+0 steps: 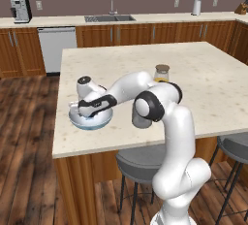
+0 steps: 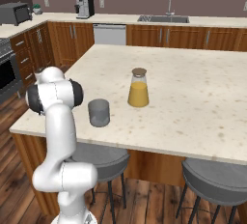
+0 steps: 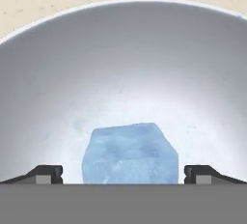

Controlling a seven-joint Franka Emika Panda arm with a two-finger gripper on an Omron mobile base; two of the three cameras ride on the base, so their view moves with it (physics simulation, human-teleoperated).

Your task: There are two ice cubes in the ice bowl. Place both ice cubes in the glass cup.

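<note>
In the hand view the gripper (image 3: 123, 175) is spread wide inside the bowl (image 3: 58, 73), one fingertip (image 3: 46, 174) at lower left and the other at lower right, with a single cube (image 3: 129, 155) lying between them on the bowl's floor, untouched on both sides. I cannot tell where the second cube is. In the left base view the bowl (image 1: 90, 120) sits at centre left near the counter's front edge, the hand down in it, and the cup (image 1: 140, 121) stands just right of it behind the elbow. In the right base view the cup (image 2: 99, 112) is left of centre, the jar (image 2: 138, 88) to its right.

My worry: the cube looks slick, so an off-centre close could squirt it across the curved floor, or the tips could drag the bowl.

The counter (image 1: 213, 83) is pale speckled stone; behind are wood cabinets, a sink (image 1: 109, 18) and a coffee maker (image 1: 20, 9).
</note>
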